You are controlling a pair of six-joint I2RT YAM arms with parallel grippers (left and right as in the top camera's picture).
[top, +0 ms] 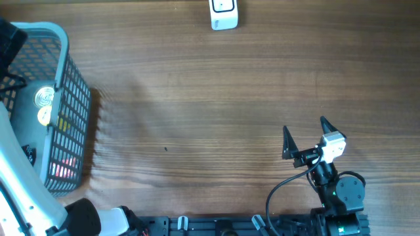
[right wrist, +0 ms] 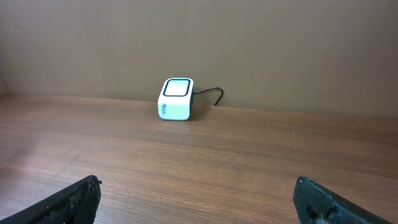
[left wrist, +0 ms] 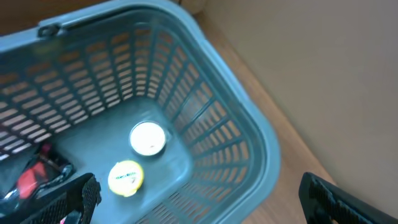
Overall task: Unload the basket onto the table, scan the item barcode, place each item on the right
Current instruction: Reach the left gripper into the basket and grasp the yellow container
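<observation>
Lying flat on the floor of the grey basket (left wrist: 249, 118), lids up, are a white-topped round tin (left wrist: 148, 138) and a yellow-topped round tin (left wrist: 126, 178), near each other but not touching. A red packet (left wrist: 31, 179) sits beside them, partly hidden. Any of these could be the item to scan, and no barcode shows. Round and face-up, the tins have no long axis across the basket floor. The left claw (left wrist: 199, 202) hangs over the basket, spread wide and empty, probably placed to reach down for one. Well apart, at the far edge of the counter (top: 197, 98), stands the white scanner (top: 224, 14), window up. The right claw (top: 306, 128) sits low at the near edge, also wide and empty, pointing toward the scanner.
</observation>
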